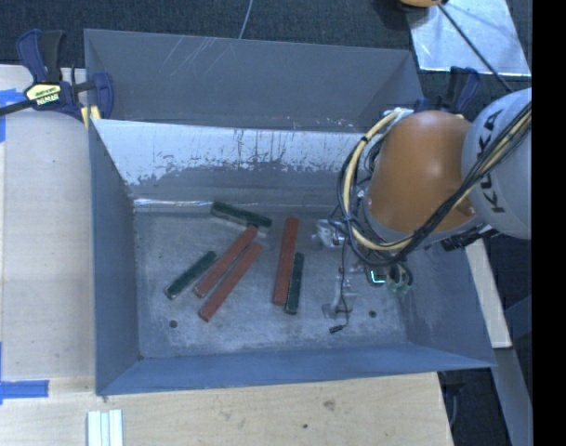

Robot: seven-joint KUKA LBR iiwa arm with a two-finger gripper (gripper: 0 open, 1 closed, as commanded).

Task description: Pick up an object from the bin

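Observation:
My gripper (339, 320) reaches down to the bin floor in the right part of the bin, under the orange cover on the wrist. Nothing shows in it. The nearest loose things lie to its left: a short dark green stick (294, 284) and, beside that, a longer reddish-brown stick (285, 258), both pointing roughly front to back. A clear gap of bare floor separates the gripper from the green stick.
Farther left lie two more reddish-brown sticks (227, 260) (232, 282) side by side on a slant, a dark green stick (190, 274) left of them, and another dark green stick (241, 215) near the back wall. The bin's right wall stands close behind the gripper.

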